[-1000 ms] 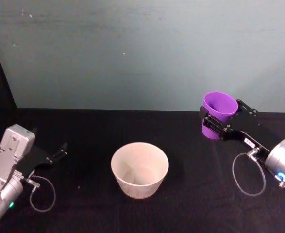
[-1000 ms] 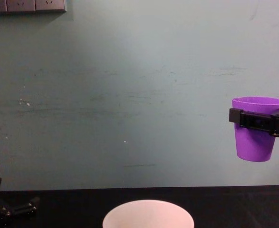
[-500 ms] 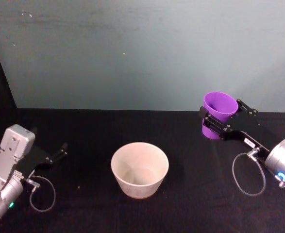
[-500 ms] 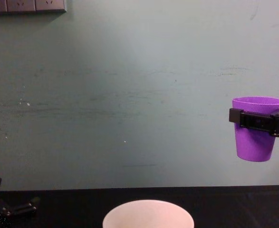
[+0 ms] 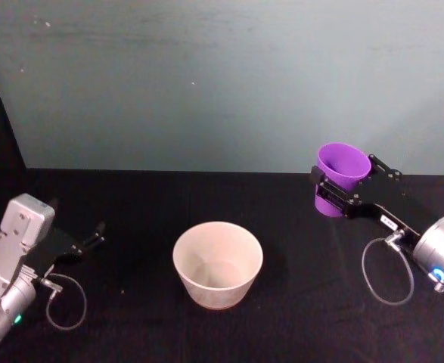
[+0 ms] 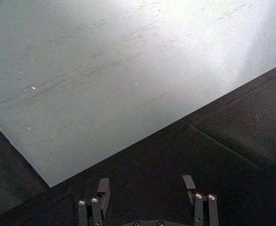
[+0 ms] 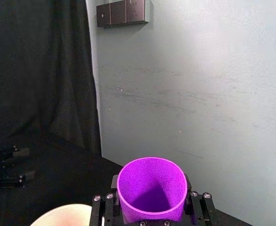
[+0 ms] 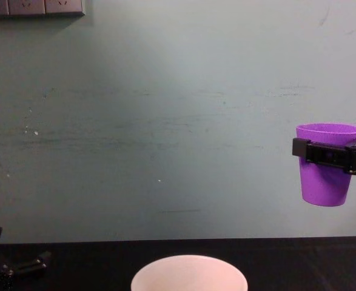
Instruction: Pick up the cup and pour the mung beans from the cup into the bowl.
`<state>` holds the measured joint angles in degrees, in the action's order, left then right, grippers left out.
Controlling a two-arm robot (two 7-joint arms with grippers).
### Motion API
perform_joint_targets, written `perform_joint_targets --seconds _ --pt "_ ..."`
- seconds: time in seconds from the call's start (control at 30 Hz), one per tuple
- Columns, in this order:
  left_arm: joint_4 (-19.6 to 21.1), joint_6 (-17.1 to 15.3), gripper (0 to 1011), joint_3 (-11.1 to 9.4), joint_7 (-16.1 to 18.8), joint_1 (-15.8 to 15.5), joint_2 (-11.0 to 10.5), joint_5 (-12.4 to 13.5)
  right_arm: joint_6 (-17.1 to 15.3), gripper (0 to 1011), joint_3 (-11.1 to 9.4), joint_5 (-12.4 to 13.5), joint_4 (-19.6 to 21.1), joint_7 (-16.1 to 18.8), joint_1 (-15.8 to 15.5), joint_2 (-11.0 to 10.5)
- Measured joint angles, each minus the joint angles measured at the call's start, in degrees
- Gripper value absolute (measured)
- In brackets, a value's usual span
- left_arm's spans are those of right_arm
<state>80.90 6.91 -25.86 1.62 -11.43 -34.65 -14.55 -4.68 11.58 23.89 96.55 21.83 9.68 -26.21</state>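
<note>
The purple cup [image 5: 339, 175] hangs upright in the air at the right, well above the table, with my right gripper [image 5: 344, 187] shut on it just below the rim. The chest view shows the cup [image 8: 324, 176] level, held by the black fingers [image 8: 323, 154]. From the right wrist view I look into the cup [image 7: 151, 190]; its inside looks plain purple and I see no beans. The pale bowl [image 5: 217, 263] stands on the black table, left of and below the cup; its rim [image 8: 190, 273] shows low in the chest view. My left gripper [image 5: 93, 237] rests open at the far left.
The table [image 5: 305, 302] is covered in black cloth and backs onto a teal wall [image 5: 222, 83]. A dark curtain [image 7: 39, 70] hangs at the left. Wall sockets [image 8: 32, 6] sit high on the wall. Cable loops hang from both wrists.
</note>
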Motion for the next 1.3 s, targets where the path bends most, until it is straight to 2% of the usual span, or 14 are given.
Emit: perform_joint_targets --seconds 1.3 --pt "0.00 0.00 1000 0.00 0.00 0.00 0.00 0.00 0.00 736 0.00 0.00 0.00 0.00 0.00 0.00"
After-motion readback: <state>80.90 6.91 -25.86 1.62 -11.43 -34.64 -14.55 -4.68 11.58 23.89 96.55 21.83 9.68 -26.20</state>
